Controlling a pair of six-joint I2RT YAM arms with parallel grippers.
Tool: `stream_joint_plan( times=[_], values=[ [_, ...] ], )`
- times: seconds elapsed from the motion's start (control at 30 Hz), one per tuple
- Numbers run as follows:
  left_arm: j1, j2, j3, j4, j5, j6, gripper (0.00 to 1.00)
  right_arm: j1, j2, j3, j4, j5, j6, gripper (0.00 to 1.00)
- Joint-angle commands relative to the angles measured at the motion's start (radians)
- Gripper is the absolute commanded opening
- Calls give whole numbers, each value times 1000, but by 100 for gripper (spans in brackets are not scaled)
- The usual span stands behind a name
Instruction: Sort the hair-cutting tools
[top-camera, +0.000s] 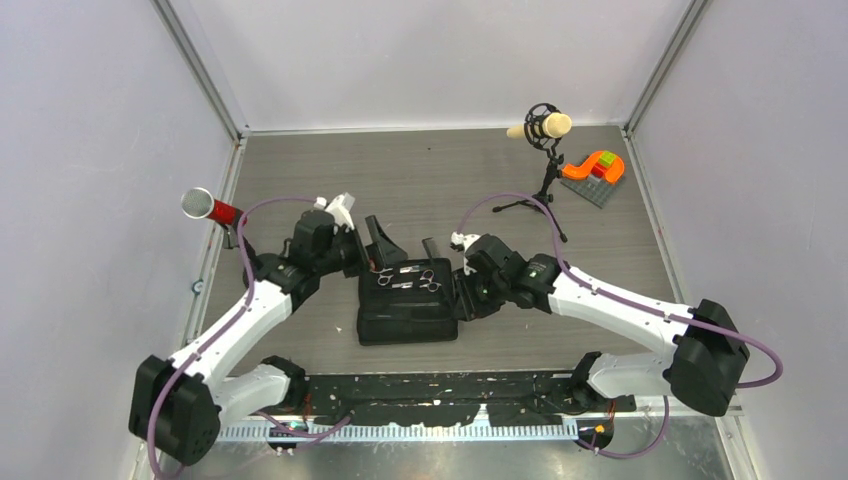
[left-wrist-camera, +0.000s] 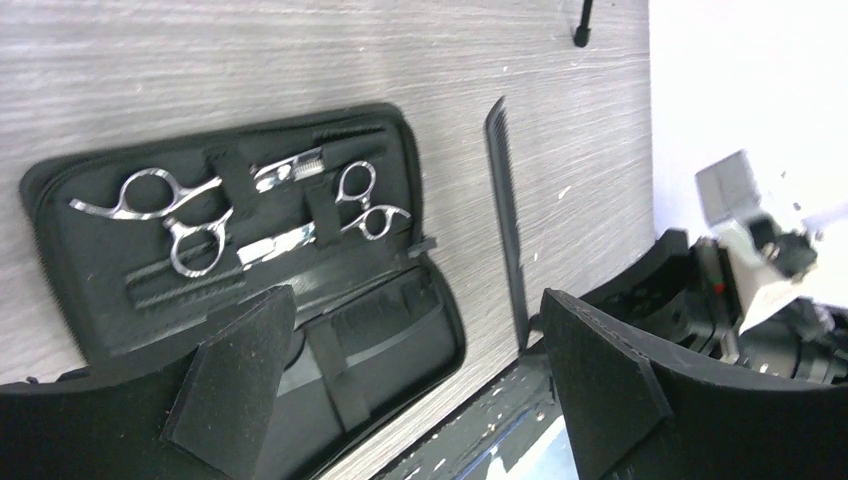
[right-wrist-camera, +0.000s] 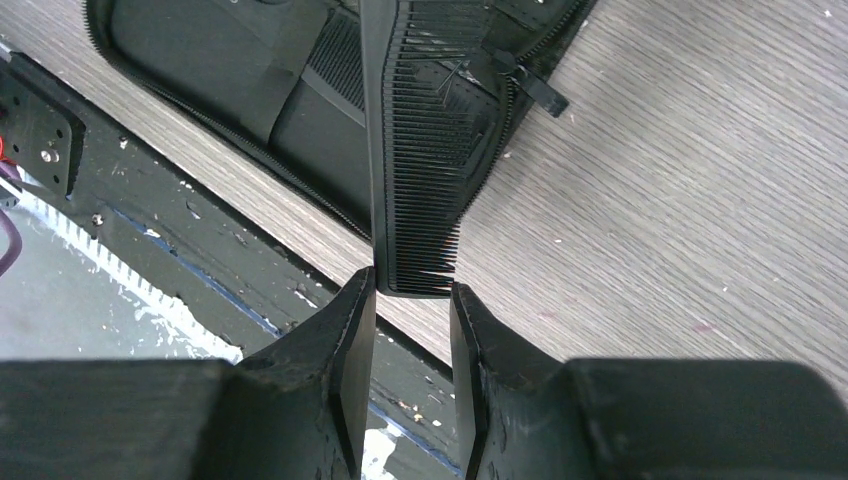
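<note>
While right claw (right-wrist-camera: 412, 292) pinches end of black comb (right-wrist-camera: 420, 150) beside open case (left-wrist-camera: 70, 250) (both scissors (left-wrist-camera: 288, 166) strapped inside), left claw (left-wrist-camera: 415, 330) gapes wide, empty. Step: packing comb. Next: lift over case, lay flat.

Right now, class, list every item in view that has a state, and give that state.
Case: unzipped, lying open.
Scissors: both strapped inside case.
Comb: held by one end.
Left gripper: open, empty.
Right gripper: shut on comb.
</note>
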Motion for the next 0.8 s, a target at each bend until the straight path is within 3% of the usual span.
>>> stream_joint_plan(
  times=[0.0,0.2,0.43,0.6,0.77],
  values=[
    [-8,90,90,130,60,-23,96,29,-11,49,48,5,-15,5],
    [-9,242,159,195,90,-45,91,60,-11,60,54,10,-14,5],
    [-23,397,219,273,162,-99,77,81,-10,72,62,17,-11,5],
    [-39,439,201,341,192,-143,54,89,-10,74,72,22,-7,5],
    [-43,429,162,400,195,-172,16,90,-11,71,81,25,-10,5]
  ],
)
